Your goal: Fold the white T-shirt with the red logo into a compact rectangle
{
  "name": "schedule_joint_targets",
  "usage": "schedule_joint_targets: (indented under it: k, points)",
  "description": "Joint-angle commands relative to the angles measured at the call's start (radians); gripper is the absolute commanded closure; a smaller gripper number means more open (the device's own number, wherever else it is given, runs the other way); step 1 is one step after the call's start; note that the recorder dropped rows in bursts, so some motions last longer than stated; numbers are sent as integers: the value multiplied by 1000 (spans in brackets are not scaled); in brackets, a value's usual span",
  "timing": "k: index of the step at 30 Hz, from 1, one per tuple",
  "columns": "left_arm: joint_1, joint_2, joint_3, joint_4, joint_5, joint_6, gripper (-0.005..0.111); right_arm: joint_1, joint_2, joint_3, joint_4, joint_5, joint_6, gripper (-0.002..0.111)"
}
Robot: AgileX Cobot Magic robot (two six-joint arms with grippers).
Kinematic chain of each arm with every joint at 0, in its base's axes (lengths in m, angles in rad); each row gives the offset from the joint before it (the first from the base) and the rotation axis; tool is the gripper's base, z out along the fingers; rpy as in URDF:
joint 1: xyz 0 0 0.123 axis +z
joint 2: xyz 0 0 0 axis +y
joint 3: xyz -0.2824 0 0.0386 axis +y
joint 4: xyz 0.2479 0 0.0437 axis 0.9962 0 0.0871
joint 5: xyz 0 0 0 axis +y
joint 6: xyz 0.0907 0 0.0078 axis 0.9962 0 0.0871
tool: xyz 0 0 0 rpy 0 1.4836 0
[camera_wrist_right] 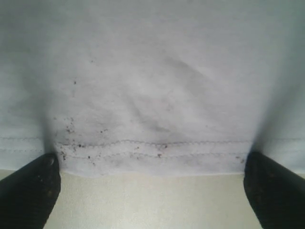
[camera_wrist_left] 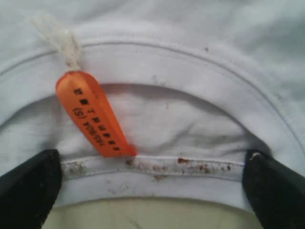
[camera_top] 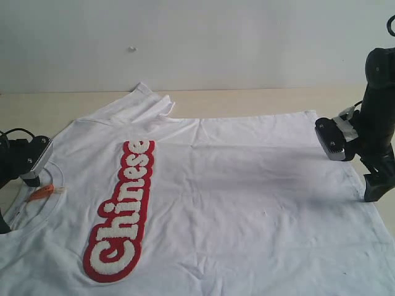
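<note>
The white T-shirt (camera_top: 247,185) lies spread flat on the table, collar to the left and hem to the right. Its red logo (camera_top: 120,213) runs along the chest. My left gripper (camera_wrist_left: 152,188) is open at the neck, its black fingers (camera_wrist_left: 28,186) straddling the collar's ribbed edge (camera_wrist_left: 157,174) just below the orange neck tag (camera_wrist_left: 93,114). In the exterior view this gripper (camera_top: 12,197) is largely cut off at the left border. My right gripper (camera_wrist_right: 152,188) is open at the hem (camera_wrist_right: 152,152), one finger (camera_wrist_right: 276,191) on each side, nothing clamped. It hangs at the shirt's right edge (camera_top: 375,185).
The beige table (camera_top: 247,102) shows behind the shirt and as a bare strip (camera_wrist_right: 152,205) under the right gripper. One sleeve (camera_top: 145,102) lies folded over at the back. A pale wall (camera_top: 197,37) rises behind the table.
</note>
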Motion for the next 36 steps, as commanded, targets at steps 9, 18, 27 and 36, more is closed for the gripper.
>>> schedule_joint_targets:
  k: [9, 18, 27, 36]
  points:
    - [-9, 80, 37, 4, -22, 3, 1, -5, 34, 12, 52, 1, -3, 3]
    - [-9, 80, 37, 4, -22, 3, 1, -5, 34, 12, 82, 65, 112, 3]
    - [-9, 80, 37, 4, -22, 3, 1, -5, -18, -81, 113, 191, 69, 3]
    - [-9, 80, 37, 4, -22, 3, 1, -5, -8, -87, 127, 159, 57, 3]
